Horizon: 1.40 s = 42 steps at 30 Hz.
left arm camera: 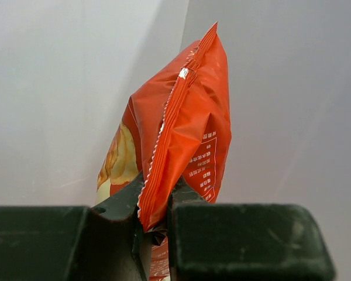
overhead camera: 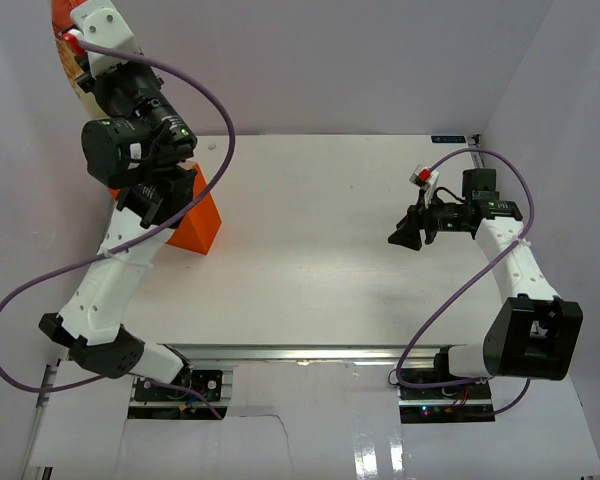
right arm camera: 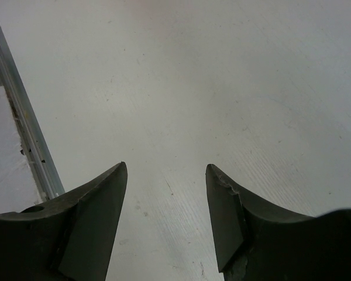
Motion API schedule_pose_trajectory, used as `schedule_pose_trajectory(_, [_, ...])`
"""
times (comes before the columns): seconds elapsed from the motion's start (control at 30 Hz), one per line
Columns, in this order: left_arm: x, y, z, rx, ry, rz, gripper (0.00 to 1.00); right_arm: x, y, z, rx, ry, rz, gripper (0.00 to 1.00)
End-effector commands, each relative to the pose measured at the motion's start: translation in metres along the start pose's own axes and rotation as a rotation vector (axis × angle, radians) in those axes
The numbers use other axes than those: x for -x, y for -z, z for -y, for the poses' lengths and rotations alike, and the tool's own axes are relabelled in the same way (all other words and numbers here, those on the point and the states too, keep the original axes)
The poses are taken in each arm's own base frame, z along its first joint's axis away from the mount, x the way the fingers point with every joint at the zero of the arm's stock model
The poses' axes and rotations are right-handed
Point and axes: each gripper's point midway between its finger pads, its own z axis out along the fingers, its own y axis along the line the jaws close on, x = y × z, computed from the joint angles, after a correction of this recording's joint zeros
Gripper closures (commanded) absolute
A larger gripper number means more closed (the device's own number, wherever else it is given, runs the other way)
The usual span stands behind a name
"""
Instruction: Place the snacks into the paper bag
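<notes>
Left claw [left arm camera: 155,205]: is pinching the crisp packet [left arm camera: 187,134] by its crimped bottom seam, the jaws pressing in on the seam from both sides
Crisp packet: is standing almost upright above the claw in the left wrist view, its red-orange back with white print facing right and a patch of pale crisp artwork showing on the left face; its top seam is pointing up toward the pale walls [left arm camera: 76,88]
Left claw from above [overhead camera: 80,42]: is reaching into the far left corner of the top view, with a sliver of the crisp packet [overhead camera: 68,60] peeking out beside it
Paper bag [overhead camera: 197,225]: is sitting on the left part of the tabletop [overhead camera: 330,260], bright orange, mostly hidden under the left arm; the held packet is lying farther back and to the left of it in this view, not touching it
Right claw [overhead camera: 405,237]: is hanging with jaws apart and nothing between them, over the right part of the tabletop
Right claw up close [right arm camera: 167,175]: is showing only bare white tabletop [right arm camera: 193,76] between the jaws, with a metal rail [right arm camera: 23,129] running along the left edge
</notes>
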Motion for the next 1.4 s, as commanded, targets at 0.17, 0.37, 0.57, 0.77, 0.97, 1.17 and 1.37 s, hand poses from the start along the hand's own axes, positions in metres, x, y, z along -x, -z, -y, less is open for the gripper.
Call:
schedule_pose_trajectory(0.17, [-0.017, -0.032, -0.016, 0.024, -0.037, -0.031, 1.00, -0.001, 0.003, 0.000, -0.018, 0.014, 0.007, 0.38])
schedule_pose_trajectory(0.37, [-0.062, -0.044, -0.006, 0.001, -0.104, -0.114, 1.00, -0.002, 0.005, -0.001, -0.024, 0.018, 0.007, 0.38])
schedule_pose_trajectory(0.57, [-0.105, -0.060, -0.007, -0.023, -0.094, -0.206, 1.00, -0.005, 0.004, -0.001, -0.022, 0.011, 0.004, 0.38])
schedule_pose_trajectory(0.77, [-0.149, -0.070, -0.019, -0.013, -0.071, -0.302, 1.00, -0.006, 0.005, 0.000, -0.030, 0.009, 0.002, 0.38])
schedule_pose_trajectory(0.97, [-0.182, -0.069, -0.022, -0.037, 0.018, -0.407, 1.00, -0.010, 0.005, 0.000, -0.028, 0.005, -0.001, 0.38])
schedule_pose_trajectory(1.17, [-0.204, -0.055, -0.035, -0.022, 0.137, -0.491, 1.00, -0.013, 0.003, -0.001, -0.021, -0.004, 0.001, 0.38])
schedule_pose_trajectory(1.37, [-0.212, -0.043, -0.049, 0.011, 0.237, -0.532, 1.00, -0.016, 0.002, -0.002, -0.012, -0.013, 0.002, 0.38])
